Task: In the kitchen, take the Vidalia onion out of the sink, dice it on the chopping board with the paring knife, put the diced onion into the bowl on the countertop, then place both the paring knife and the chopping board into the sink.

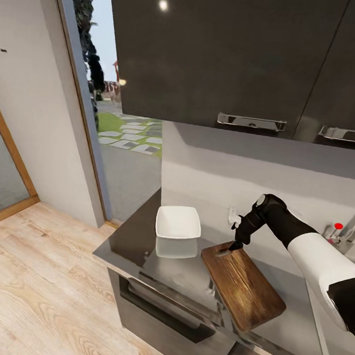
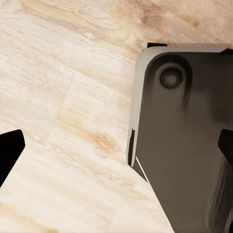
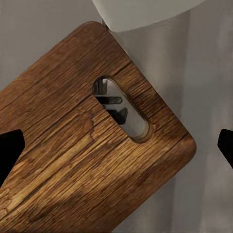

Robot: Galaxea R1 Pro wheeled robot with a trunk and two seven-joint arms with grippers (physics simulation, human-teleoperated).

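The dark brown chopping board lies slanted on the countertop, partly over its front edge. The handle slot is at the board's far end. My right gripper hangs just above that slot end and is open, with the fingertips wide apart, one over the board and the other past its edge. The white bowl stands left of the board, and its rim shows in the right wrist view. My left gripper is open over the wooden floor. The paring knife and the onion are out of view.
The sink's tap with its red knob is at the right edge. Dark wall cabinets hang low over the counter. A wall socket sits behind the board. The robot's dark base is below my left gripper. A glazed doorway opens on the left.
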